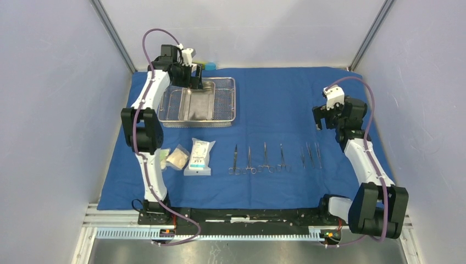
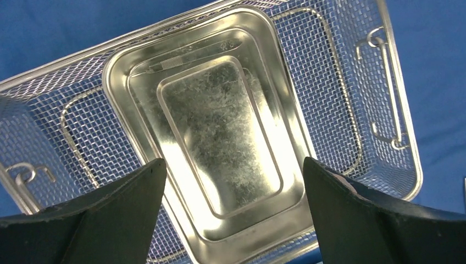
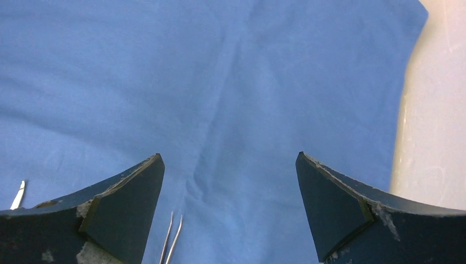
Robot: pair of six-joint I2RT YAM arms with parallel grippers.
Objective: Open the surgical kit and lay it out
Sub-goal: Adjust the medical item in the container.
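The blue cloth wrap (image 1: 286, 104) lay opened flat across the middle of the top view. It was a soft, matte fabric with faint fold creases, seen close in the right wrist view (image 3: 220, 82). At its upper left sat the wire-mesh basket (image 1: 229, 104), a shallow rectangle of fine steel weave (image 2: 340, 82) with a bent wire handle (image 2: 395, 99) on its end wall. Inside it rested the steel pan (image 1: 200, 104) — smooth, bright and round-cornered, its mottled floor (image 2: 220, 126) stepped in nested rectangles.

Along the lower centre the slim steel instruments (image 1: 265, 159) lay in a parallel row, ring handles toward the bottom edge. Left of them lay the packets (image 1: 199, 157), white and pale green, one partly hidden behind the left arm.

The left gripper (image 1: 196, 82) hung over the pan, its fingers (image 2: 110, 209) spread wide and grasping nothing. At the right of the frame, the right gripper (image 1: 325, 122) hung above bare cloth — fingers (image 3: 340, 203) released and wide apart, empty.
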